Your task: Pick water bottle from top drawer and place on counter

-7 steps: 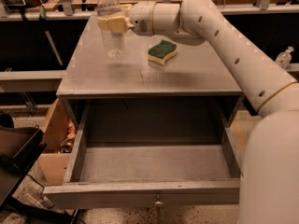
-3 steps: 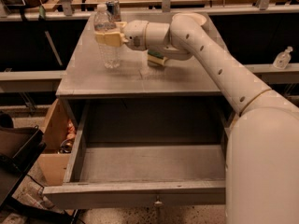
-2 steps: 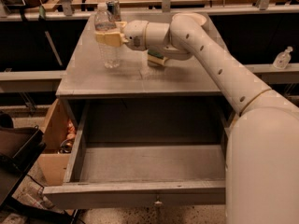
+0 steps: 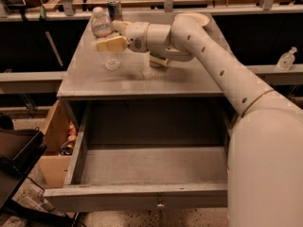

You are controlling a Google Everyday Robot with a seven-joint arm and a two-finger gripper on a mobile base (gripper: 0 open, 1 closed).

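Nearest, the top drawer [image 4: 142, 193] stands pulled out with nothing visible inside. Beyond it, on the grey tabletop [image 4: 189, 77], the water bottle [image 4: 101, 25] has come down over the last moments. Its base now seems to meet the surface, so placement looks nearly done. The hand [image 4: 108, 38] is open round the bottle's middle, one tan finger across its front. A dark can [image 4: 114, 8] stands behind.

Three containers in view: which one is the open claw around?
The clear water bottle with the white cap, upright on the counter inside the claw; the can stands behind it, the pump bottle far right.
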